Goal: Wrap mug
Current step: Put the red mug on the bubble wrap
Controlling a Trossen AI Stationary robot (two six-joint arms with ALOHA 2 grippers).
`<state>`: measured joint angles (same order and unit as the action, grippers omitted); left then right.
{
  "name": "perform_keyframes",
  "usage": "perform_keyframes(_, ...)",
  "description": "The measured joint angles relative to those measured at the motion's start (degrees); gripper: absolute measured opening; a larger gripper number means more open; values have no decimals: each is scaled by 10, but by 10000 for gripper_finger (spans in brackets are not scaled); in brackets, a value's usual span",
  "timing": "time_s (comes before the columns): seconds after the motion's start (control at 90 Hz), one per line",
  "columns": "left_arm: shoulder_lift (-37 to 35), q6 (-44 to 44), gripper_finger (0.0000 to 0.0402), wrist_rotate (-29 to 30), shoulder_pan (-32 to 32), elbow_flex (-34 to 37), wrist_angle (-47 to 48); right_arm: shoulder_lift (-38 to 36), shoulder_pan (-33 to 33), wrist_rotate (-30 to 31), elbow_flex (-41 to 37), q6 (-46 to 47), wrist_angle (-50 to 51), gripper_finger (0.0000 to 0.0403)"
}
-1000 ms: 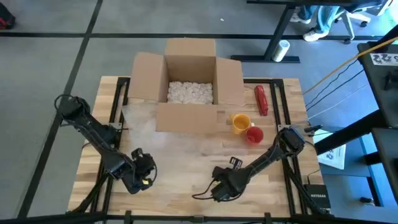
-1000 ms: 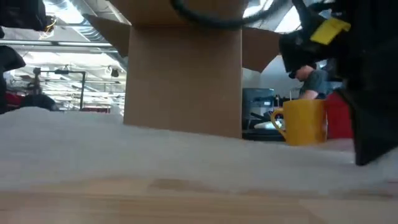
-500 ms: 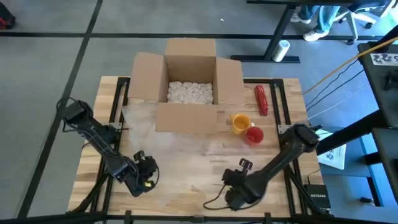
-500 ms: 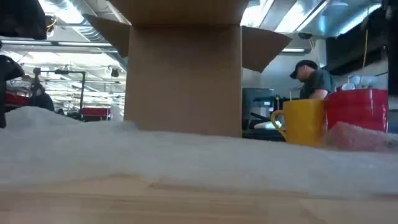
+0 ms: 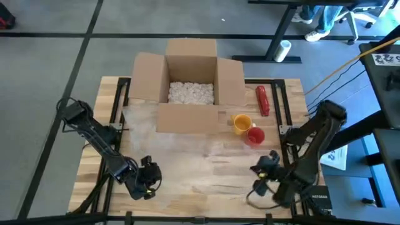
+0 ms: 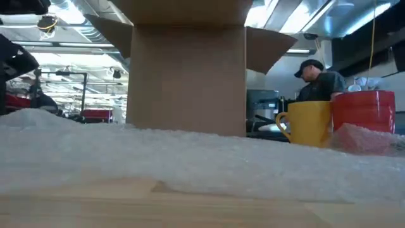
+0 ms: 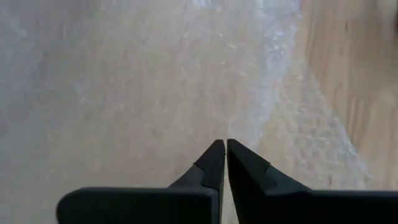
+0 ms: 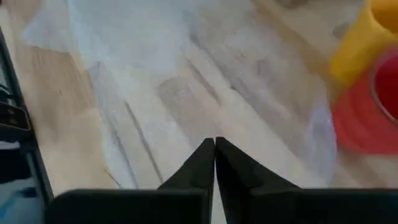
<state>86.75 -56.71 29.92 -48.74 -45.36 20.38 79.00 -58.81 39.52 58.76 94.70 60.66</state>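
Observation:
A yellow mug (image 5: pixel 241 123) (image 6: pixel 307 123) and a red mug (image 5: pixel 255 135) (image 6: pixel 364 114) stand upright side by side to the right of the box. A clear bubble wrap sheet (image 5: pixel 181 147) (image 6: pixel 190 158) lies spread on the table in front of the box, and its right edge bunches up against the red mug. My left gripper (image 5: pixel 150 177) (image 7: pixel 225 144) is shut and hovers over the wrap's near left part. My right gripper (image 5: pixel 262 170) (image 8: pixel 214 142) is shut, above the table near the wrap's near right corner, facing both mugs (image 8: pixel 373 37).
An open cardboard box (image 5: pixel 190 84) (image 6: pixel 186 69) filled with white packing stands at the table's far middle. A red cylinder (image 5: pixel 262 100) lies right of it. Bare wood (image 5: pixel 206 187) runs along the near edge. A person (image 6: pixel 316 79) shows in the room behind.
My right gripper has swung from the table's near middle toward the right edge, leaving the low view. My left gripper has shifted slightly toward the near edge. The wrap's right edge now stands bunched by the red mug.

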Motion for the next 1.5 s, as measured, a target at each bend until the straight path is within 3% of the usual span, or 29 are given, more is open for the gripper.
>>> perform_keyframes(0.133, -30, 31, 0, 4, 18, 0, 0, -82, 4, 0, -58, -16, 7, 0)
perform_keyframes(0.378, -76, 117, 0, 5, 75, 0, 2, -247, 72, -2, -112, -146, 39, 0)
perform_keyframes(0.556, -78, 148, 0, 4, 99, 0, 2, -306, 139, -39, -145, -201, 52, 1)
perform_keyframes(0.722, -78, 148, 0, 4, 112, 0, 0, -305, 194, -113, -163, -240, 55, 1)
perform_keyframes(0.967, -78, 150, 0, 3, 125, 0, -1, -264, 249, -173, -164, -314, 28, 6)
perform_keyframes(1.311, -78, 153, 0, 3, 151, 0, 0, -216, 333, -182, -164, -428, -18, 110)
perform_keyframes(1.5, -78, 165, 0, -9, 154, 0, 0, -191, 370, -212, -163, -502, -78, 128)
